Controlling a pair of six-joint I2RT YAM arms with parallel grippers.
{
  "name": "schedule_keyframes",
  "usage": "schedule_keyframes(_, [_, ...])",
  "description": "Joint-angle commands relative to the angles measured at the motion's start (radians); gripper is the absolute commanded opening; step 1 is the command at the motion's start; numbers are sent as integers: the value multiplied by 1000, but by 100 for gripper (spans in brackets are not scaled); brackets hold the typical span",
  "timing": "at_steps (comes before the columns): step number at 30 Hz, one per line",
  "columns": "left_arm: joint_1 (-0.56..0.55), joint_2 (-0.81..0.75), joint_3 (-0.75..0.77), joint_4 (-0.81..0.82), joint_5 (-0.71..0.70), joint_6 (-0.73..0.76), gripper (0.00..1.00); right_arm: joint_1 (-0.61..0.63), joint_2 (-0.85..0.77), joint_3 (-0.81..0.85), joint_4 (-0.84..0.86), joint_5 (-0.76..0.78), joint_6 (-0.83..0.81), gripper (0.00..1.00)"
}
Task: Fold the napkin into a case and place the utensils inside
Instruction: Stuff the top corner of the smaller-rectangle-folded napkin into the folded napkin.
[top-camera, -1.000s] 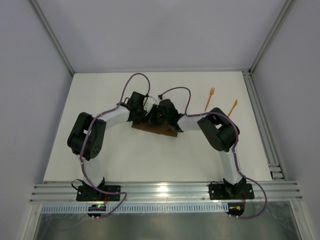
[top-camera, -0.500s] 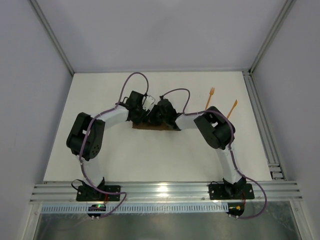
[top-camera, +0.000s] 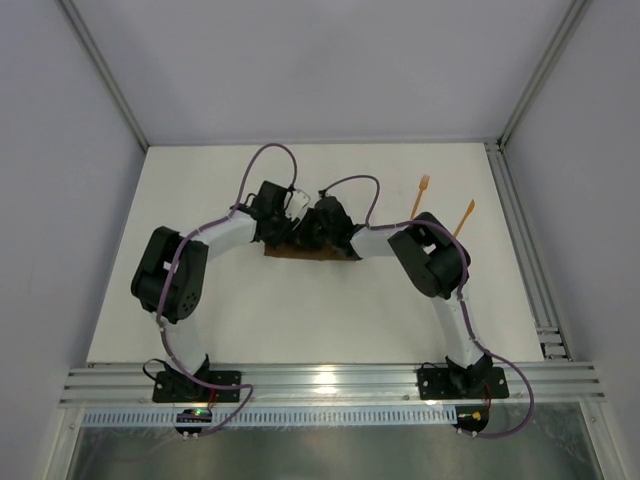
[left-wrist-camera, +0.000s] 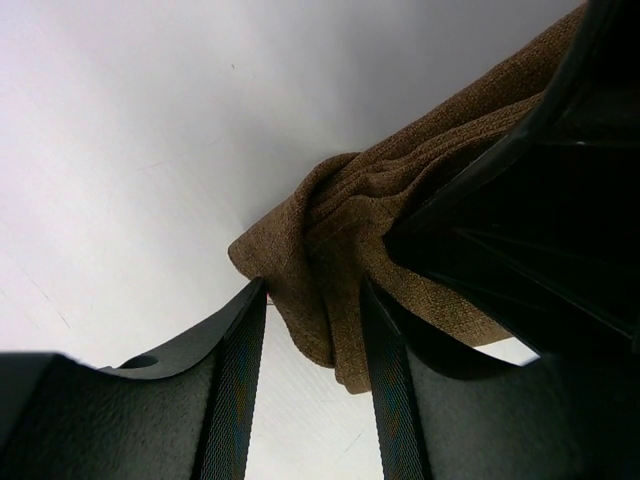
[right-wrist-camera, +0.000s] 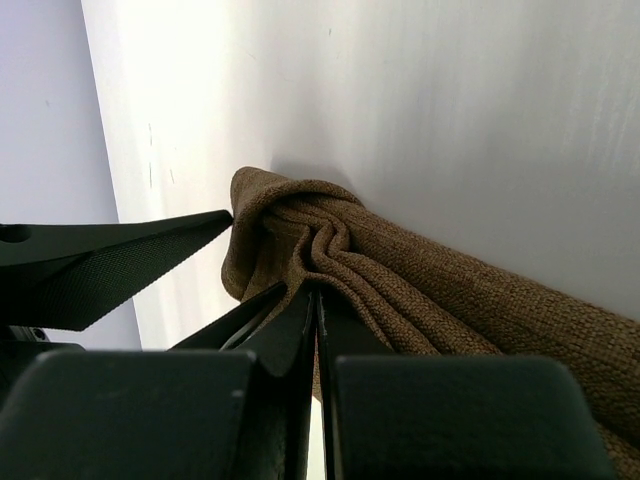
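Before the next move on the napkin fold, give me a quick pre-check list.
1. Right hand shut on napkin: ok, folds gather at its tips.
2. Left hand open: ok, napkin corner hangs between its fingers, unclamped.
3. Napkin flat: not ok, this end is bunched.
4. Layers aligned: cannot tell, hidden in the top view.
5. Fork and pointed utensil clear of napkin: ok, both far right.
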Motion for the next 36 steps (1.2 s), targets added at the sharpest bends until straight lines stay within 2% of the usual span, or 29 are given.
schedule_keyframes(1, [-4,-75,46,9,18,-19,45,-6,-21,34,14,-10,-9,3])
schedule_keyframes(12, [-1,-63,63,9,-9,-30,41,-10,15,31,18,-22,17,3])
schedule_keyframes(16, [-1,38,144,-57,-17,1,32,-10,16,31,18,-22,19,3])
schedule_keyframes(17, [-1,57,158,-83,-14,2,26,-11,16,30,18,-22,20,3])
schedule_keyframes(19, [-1,82,163,-88,-20,2,19,-11,15,28,21,-22,24,3])
schedule_keyframes(22, [-1,80,156,-80,-12,5,13,-10,18,30,24,-22,27,3])
schedule_keyframes(24, [-1,80,155,-86,2,4,13,-10,24,36,29,-25,31,3])
schedule_keyframes(28, [-1,70,135,-103,5,2,31,-10,19,30,44,-26,42,3])
schedule_keyframes(30, [-1,46,114,-79,-1,-1,35,-11,18,23,47,-22,42,3])
schedule_keyframes(34, [-1,25,106,-71,-40,10,35,-11,22,23,50,-27,42,3])
schedule_keyframes(35, [-1,37,103,-68,-52,15,33,-11,22,20,50,-25,45,3])
schedule_keyframes(36, [-1,45,103,-66,-54,25,26,-11,22,20,50,-25,45,3])
